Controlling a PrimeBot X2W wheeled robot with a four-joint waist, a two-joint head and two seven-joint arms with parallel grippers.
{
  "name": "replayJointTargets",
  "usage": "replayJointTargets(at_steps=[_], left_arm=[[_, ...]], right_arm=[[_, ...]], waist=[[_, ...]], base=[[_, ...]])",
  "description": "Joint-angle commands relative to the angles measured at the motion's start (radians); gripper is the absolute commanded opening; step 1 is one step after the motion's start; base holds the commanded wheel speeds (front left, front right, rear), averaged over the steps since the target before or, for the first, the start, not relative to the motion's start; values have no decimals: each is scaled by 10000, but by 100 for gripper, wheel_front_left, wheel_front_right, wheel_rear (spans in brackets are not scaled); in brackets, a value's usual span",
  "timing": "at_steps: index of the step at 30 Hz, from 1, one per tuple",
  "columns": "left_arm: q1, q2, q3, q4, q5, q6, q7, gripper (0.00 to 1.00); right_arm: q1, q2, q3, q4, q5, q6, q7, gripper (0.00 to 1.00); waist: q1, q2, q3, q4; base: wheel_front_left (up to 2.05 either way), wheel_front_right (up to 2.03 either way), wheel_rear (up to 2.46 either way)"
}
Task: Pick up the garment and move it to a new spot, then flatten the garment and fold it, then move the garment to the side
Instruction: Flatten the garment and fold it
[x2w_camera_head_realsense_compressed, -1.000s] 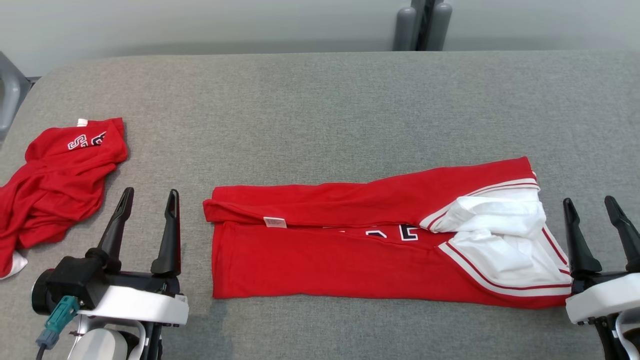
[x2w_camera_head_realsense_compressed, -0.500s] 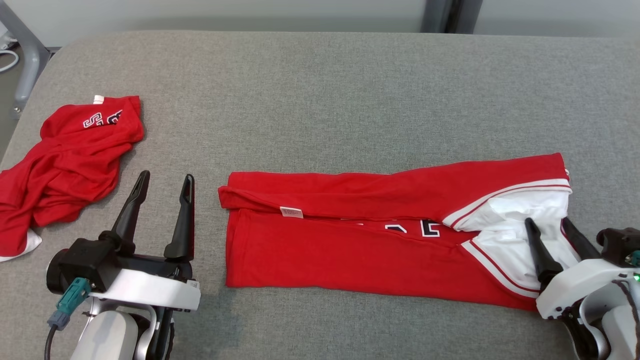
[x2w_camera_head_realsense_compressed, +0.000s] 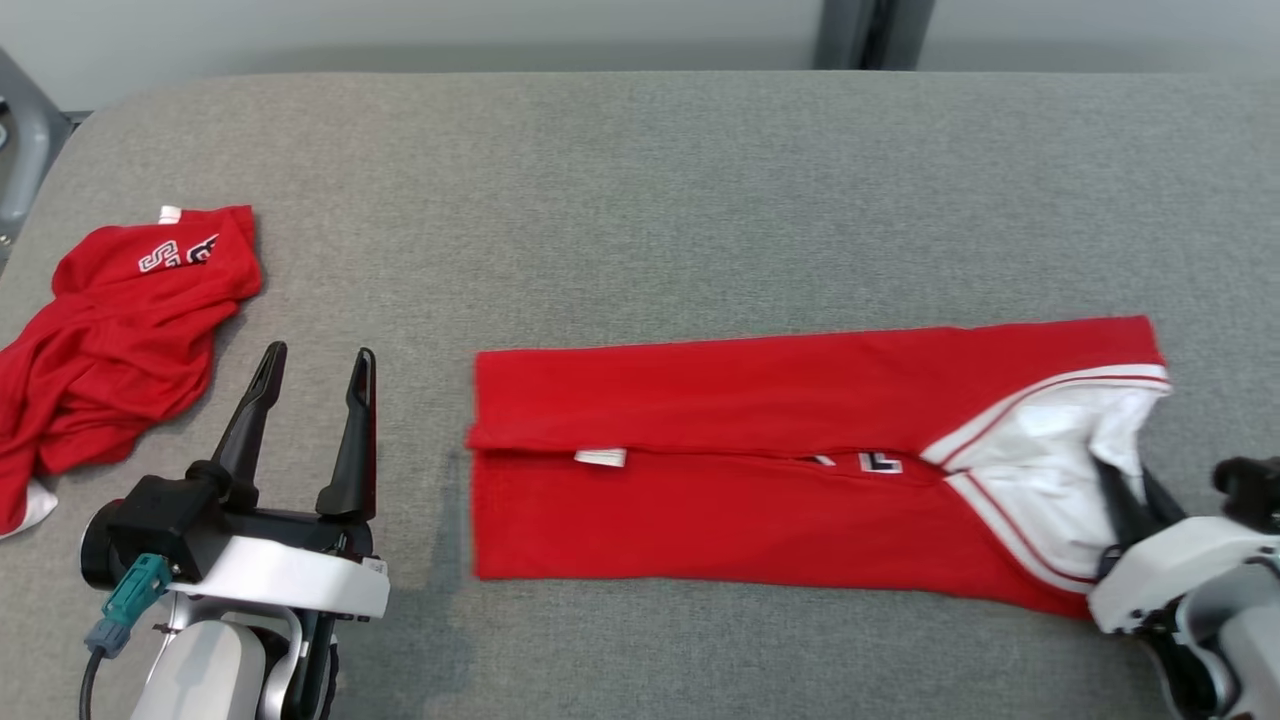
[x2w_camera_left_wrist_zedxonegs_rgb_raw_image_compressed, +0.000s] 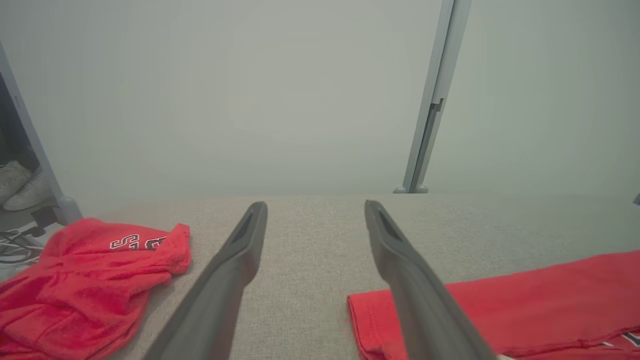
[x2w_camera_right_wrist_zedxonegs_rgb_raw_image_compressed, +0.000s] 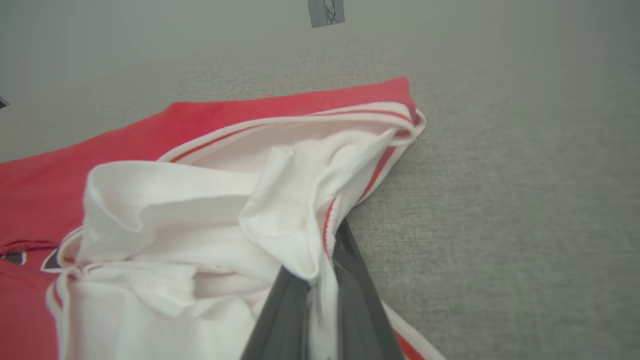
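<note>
**Desk:** Where does the red garment (x2w_camera_head_realsense_compressed: 760, 440) with white, red-striped trim lie?

**Photographer:** It is folded into a long band on the near right part of the grey fabric-covered table (x2w_camera_head_realsense_compressed: 640, 200). The white-lined end points toward the right edge, and a small white label sits on the centre fold.

**Desk:** And the claws?

**Photographer:** The right gripper (x2w_camera_right_wrist_zedxonegs_rgb_raw_image_compressed: 320, 270) has its two dark fingers pinched together on a bunched white fold at that end, with cloth caught between them. The left gripper (x2w_camera_head_realsense_compressed: 315, 365) hovers with its fingers spread wide and holds nothing, near the band's left end but apart from it.

**Desk:** What else is around?

**Photographer:** A crumpled red shirt (x2w_camera_head_realsense_compressed: 110, 340) with dark-and-white lettering lies by the table's left edge, well apart from the folded band. The left gripper stands between the two. A grey upright post (x2w_camera_left_wrist_zedxonegs_rgb_raw_image_compressed: 430, 100) rises past the far edge against a pale wall. White shoes (x2w_camera_left_wrist_zedxonegs_rgb_raw_image_compressed: 15, 185) and cables sit off the far left corner.

**Desk:** Anything in the way?

**Photographer:** In the left wrist view, one finger crosses the band's left corner.
</note>
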Motion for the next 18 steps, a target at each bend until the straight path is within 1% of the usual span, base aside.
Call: replayJointTargets(at_steps=[1, 5, 8, 13, 15, 16, 17, 18], left_arm=[[-85, 19, 68, -9, 38, -46, -35, 100], [-50, 49, 135, -42, 71, -106, -35, 100], [-26, 71, 182, -63, 84, -110, -35, 100], [12, 95, 240, -61, 102, -118, -35, 100], [56, 114, 264, -55, 96, -118, -35, 100], [77, 135, 271, -52, 88, -137, -35, 100], [77, 135, 271, -52, 88, -137, -35, 100], [88, 142, 273, -50, 87, -133, -35, 100]], right_arm=[[-14, -401, -187, 157, 150, -59, -162, 0], [70, -987, -600, 274, 299, -56, -316, 0], [90, -1252, -764, 367, 378, -43, -387, 0], [-89, -1291, -621, 146, 375, -43, -404, 0], [-192, -1162, -432, -213, 268, -36, -422, 0], [-289, -1067, -286, -768, 96, -36, -445, 0], [-289, -1067, -286, -768, 96, -36, -445, 0], [-314, -980, -230, -1109, -17, -36, -453, 0]], waist=[[0, 0, -29, -136], [0, 0, -43, -299], [0, 0, -43, -423], [0, 0, -70, -605], [0, 0, -115, -705], [0, 0, -164, -783], [0, 0, -164, -783], [0, 0, -202, -820]], base=[[0, 0, 0], [0, 0, 0], [0, 0, 0], [0, 0, 0], [0, 0, 0], [0, 0, 0], [0, 0, 0], [0, 0, 0]])
